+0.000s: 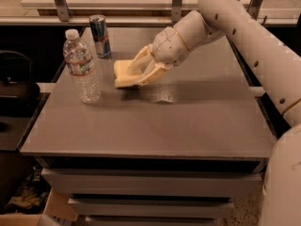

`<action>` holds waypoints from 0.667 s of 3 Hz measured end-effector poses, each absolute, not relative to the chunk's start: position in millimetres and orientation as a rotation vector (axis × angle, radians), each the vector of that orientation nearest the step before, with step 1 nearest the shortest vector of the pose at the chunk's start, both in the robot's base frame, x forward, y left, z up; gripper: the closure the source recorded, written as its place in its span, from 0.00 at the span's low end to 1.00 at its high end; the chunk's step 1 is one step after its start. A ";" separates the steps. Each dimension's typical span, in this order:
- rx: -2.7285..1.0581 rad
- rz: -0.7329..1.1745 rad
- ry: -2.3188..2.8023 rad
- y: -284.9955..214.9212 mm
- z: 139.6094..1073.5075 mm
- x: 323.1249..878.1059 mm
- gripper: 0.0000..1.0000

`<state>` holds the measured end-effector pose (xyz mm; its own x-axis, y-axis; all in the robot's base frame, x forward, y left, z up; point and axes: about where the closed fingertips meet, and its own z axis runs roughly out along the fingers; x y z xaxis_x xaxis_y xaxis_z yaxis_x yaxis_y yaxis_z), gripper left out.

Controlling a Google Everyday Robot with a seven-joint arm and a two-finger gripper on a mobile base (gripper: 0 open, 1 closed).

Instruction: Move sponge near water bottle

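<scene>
The pale yellow sponge [123, 74] is held between the cream fingers of my gripper [136, 73], low over the grey table [188, 121] or touching it; I cannot tell which. The gripper is shut on the sponge. The water bottle [82, 67], clear with a white cap and a white-and-red label, stands upright left of the sponge, a small gap apart. My white arm [235, 27] reaches in from the upper right.
A blue-and-silver drink can [99, 36] stands upright behind the bottle near the table's back edge. A metal railing [176, 1] runs behind the table. A dark chair [14, 88] is to the left. Drawers are under the tabletop.
</scene>
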<state>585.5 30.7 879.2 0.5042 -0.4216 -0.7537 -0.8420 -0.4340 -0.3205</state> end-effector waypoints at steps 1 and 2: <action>-2.063 0.784 0.995 38.9 870.4 576.8 1.00; -2.068 0.785 0.962 47.2 865.4 571.5 0.82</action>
<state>571.5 47.2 865.4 0.5375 -0.3794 -0.7531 -0.8137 -0.4678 -0.3451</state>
